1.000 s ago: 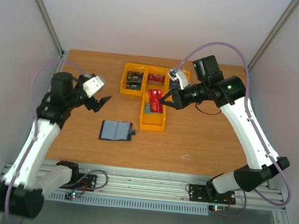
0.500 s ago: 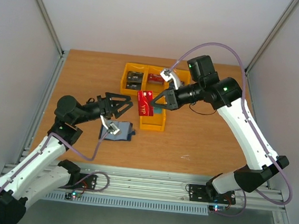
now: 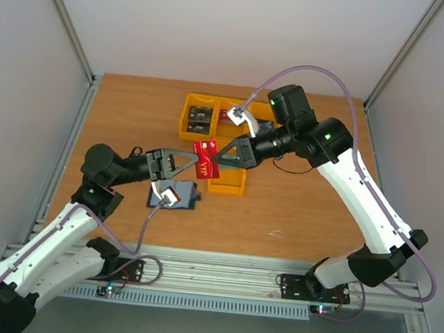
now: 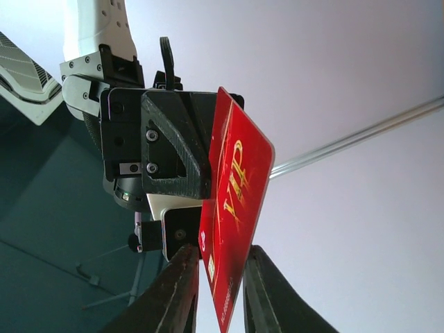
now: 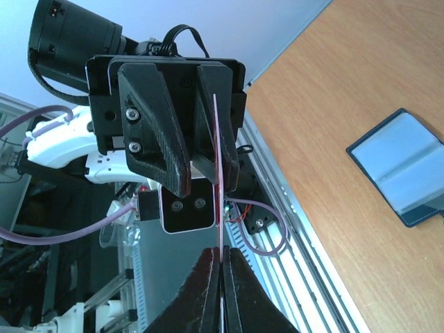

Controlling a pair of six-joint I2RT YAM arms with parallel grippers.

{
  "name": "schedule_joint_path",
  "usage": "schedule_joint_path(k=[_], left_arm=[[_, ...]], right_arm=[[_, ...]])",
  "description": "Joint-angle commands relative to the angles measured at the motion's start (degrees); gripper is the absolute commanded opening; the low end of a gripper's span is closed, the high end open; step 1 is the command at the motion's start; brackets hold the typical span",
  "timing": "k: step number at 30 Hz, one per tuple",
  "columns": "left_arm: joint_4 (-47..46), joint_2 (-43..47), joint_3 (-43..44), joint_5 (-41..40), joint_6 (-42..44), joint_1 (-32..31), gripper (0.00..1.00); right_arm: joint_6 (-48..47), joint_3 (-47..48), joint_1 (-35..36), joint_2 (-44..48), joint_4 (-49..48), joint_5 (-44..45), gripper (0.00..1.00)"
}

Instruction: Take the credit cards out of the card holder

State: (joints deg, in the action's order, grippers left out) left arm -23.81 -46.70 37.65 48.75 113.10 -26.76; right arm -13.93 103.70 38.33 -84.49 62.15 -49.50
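Mid-air handover high above the far edge of the card holder (image 5: pixel 399 170), spread open on the table (image 3: pixel 297 205) with pale lining up. Clamped tight in the right gripper (image 3: pixel 217 156): 1 red credit card (image 3: pixel 205 149) with gold "VIP" lettering, held on edge. Parted on either side of the card's free end, not yet closed: the left gripper (image 3: pixel 196 162). Likely risks from here: releasing on the right before closing on the left, dropping the card back beside the card holder; or closing off-centre and levering the thin plastic out of both grips. Farther beyond the card holder, yellow bins (image 3: pixel 183 117).
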Motion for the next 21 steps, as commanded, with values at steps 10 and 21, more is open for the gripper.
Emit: schedule_joint_path(k=[10,21], left_arm=[[4.0,2.9,0.1,0.8,0.1,-1.7,0.00],[44.5,7.4,5.0,-16.4,4.3,-4.9,0.00]], right_arm=[[-1.4,3.0,1.4,0.8,2.1,8.9,0.03],[2.7,-0.5,0.7,11.8,16.1,80.9,0.99]])
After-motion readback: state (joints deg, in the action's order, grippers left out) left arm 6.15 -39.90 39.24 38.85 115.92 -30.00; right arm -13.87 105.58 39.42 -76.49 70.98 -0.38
